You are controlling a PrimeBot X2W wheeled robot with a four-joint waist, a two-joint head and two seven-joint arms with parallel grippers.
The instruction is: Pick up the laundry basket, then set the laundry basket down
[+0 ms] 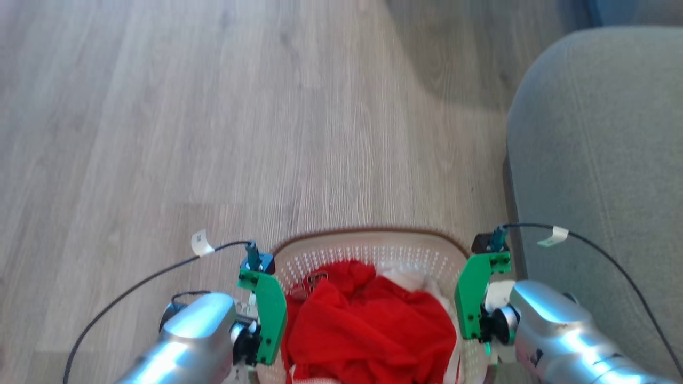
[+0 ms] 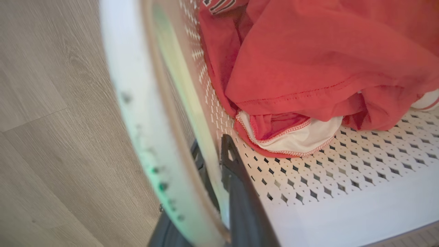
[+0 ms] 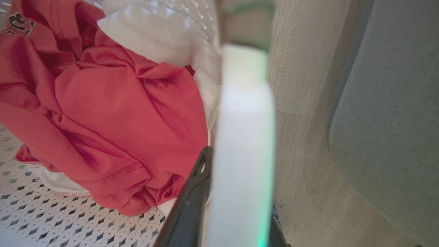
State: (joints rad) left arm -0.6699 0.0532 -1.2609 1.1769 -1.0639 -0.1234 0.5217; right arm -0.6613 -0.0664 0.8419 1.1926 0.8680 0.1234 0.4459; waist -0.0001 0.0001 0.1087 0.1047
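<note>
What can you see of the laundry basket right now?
The laundry basket is white perforated plastic with a brown rim and rounded corners, upright, close before the robot over the wood-look floor, beside a grey upholstered seat. It holds crumpled red clothes and some white cloth. The left gripper and right gripper each clamp a side wall, one finger inside, one outside. Whether it rests on the floor or hangs lifted, I cannot tell.

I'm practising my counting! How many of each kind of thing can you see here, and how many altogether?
laundry basket: 1
heap of clothes, red and white, too tangled to count singly: 1
grippers: 2, the left gripper and the right gripper, each pinching the basket's rim
grey cushioned seat: 1
Total: 5
</note>
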